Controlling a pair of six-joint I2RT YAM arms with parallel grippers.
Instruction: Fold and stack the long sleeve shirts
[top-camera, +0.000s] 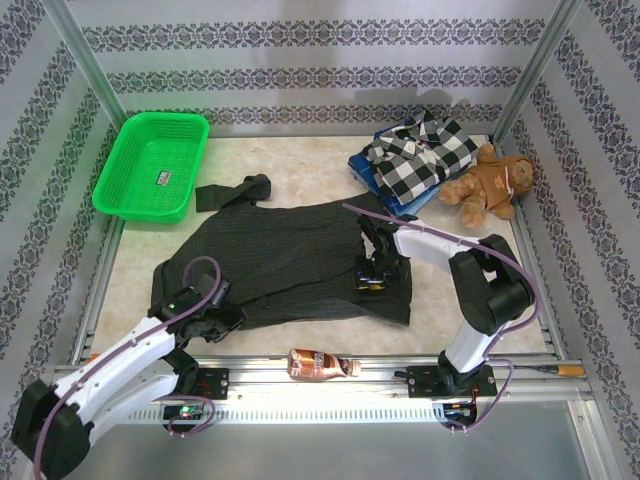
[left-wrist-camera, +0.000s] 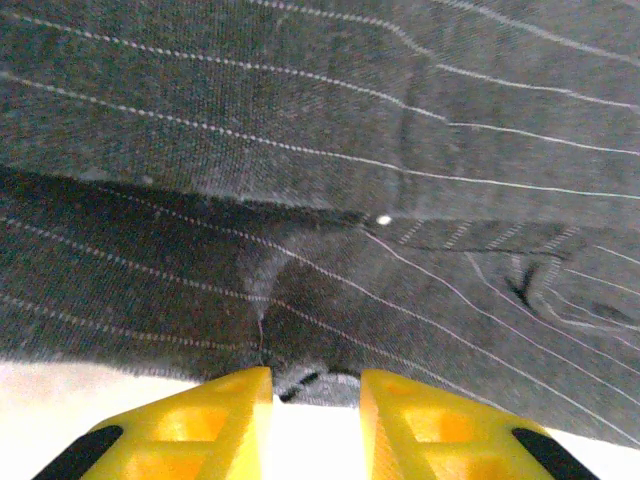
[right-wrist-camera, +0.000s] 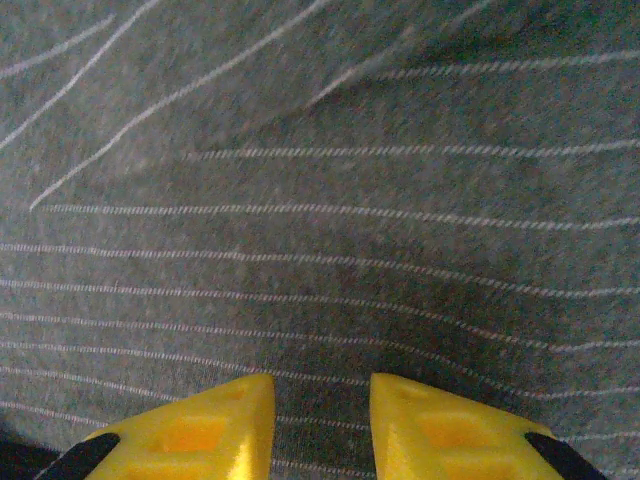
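Left gripper (left-wrist-camera: 312, 378) nearest, at near-left hem of charcoal shirt (top-camera: 280, 255), which lies spread mid-table. Jaws narrow, cloth puckers toward them; can't tell if pinched. Right gripper (right-wrist-camera: 318, 382) low over shirt's right part, jaws slightly apart, cloth flat between, nothing held. My worries: left catches one layer only, fold drags crooked; right pins fabric, shirt bunches. Sleeve near green basket (top-camera: 150, 165) may trail. Checked flannel shirt (top-camera: 420, 155) on blue garment (top-camera: 372, 180), far right.

Patterned walls (top-camera: 320, 60), pale marbled tabletop (top-camera: 300, 165)
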